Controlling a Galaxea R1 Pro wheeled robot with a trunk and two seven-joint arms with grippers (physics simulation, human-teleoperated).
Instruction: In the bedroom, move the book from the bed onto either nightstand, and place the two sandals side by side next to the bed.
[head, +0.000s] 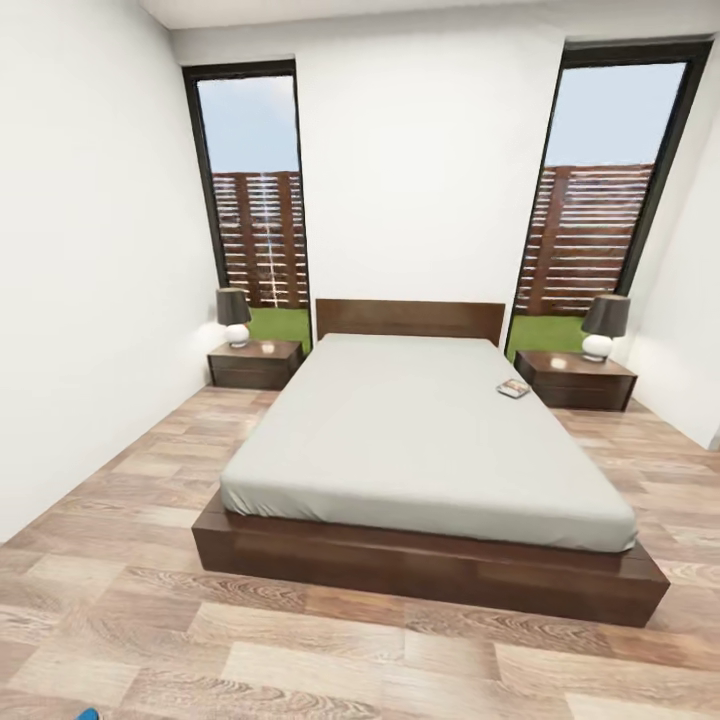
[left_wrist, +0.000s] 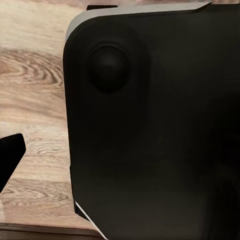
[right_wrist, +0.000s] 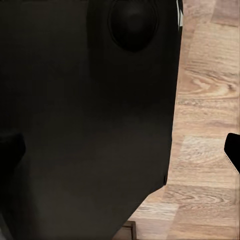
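The bed (head: 420, 440), with a light-grey mattress on a dark-brown frame, stands in the middle of the bedroom ahead in the head view. The book (head: 513, 389) lies flat near the mattress's far right edge, close to the right nightstand (head: 575, 379). A second nightstand (head: 255, 363) stands left of the headboard. A sliver of a bright-blue sandal (head: 88, 714) shows at the lower left edge of the picture. Each wrist view looks at my black body panel over the floor. The left gripper (left_wrist: 120, 155) and right gripper (right_wrist: 120, 150) have fingers wide apart, holding nothing.
A lamp (head: 233, 316) stands on the left nightstand and another lamp (head: 603, 327) on the right one. Tall windows flank the bed. Wood-plank floor (head: 130, 480) runs along both sides of the bed, bounded by white walls.
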